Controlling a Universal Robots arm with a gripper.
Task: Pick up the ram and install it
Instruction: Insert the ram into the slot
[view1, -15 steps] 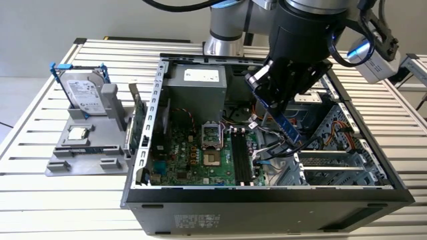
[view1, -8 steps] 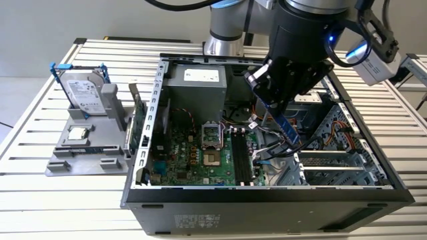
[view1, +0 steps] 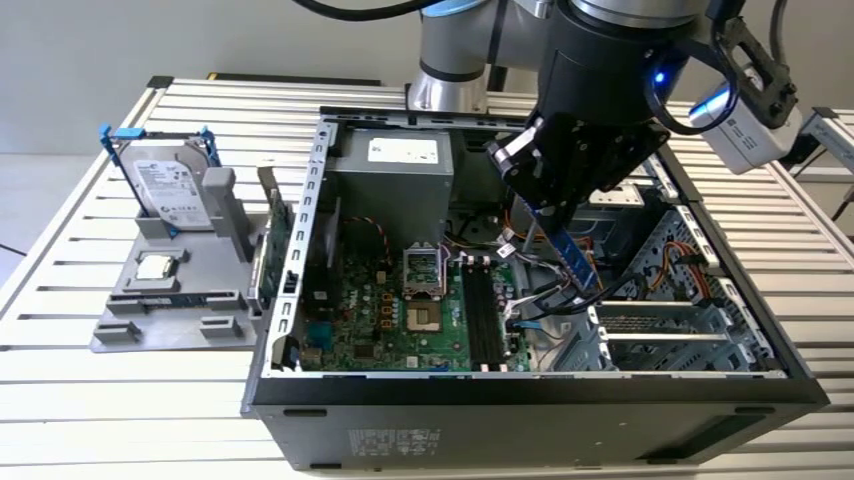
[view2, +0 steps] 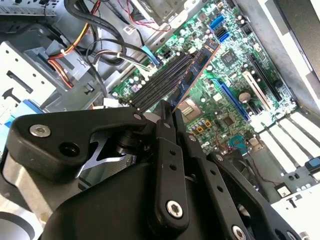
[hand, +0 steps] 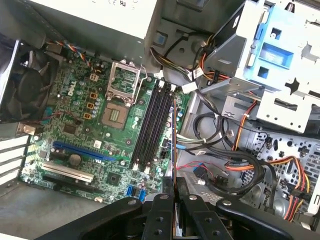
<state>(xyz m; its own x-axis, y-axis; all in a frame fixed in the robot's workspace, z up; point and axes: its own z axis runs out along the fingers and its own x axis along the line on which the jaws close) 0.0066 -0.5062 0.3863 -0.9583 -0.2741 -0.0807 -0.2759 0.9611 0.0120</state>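
My gripper is shut on the ram, a thin blue-green stick that hangs tilted inside the open computer case. The ram sits above the cables, just to the exterior view's right of the black memory slots on the green motherboard. In the first wrist view the ram appears edge-on, running roughly parallel to the slots and beside them, out from the gripper. The second wrist view has the ram reaching from the gripper along the slots. It stands clear of the slots.
Bundled cables and a metal drive cage crowd the case to the exterior view's right of the slots. The CPU socket and power supply lie on the other side. A grey fixture outside holds a hard drive; a green card stands by the case wall.
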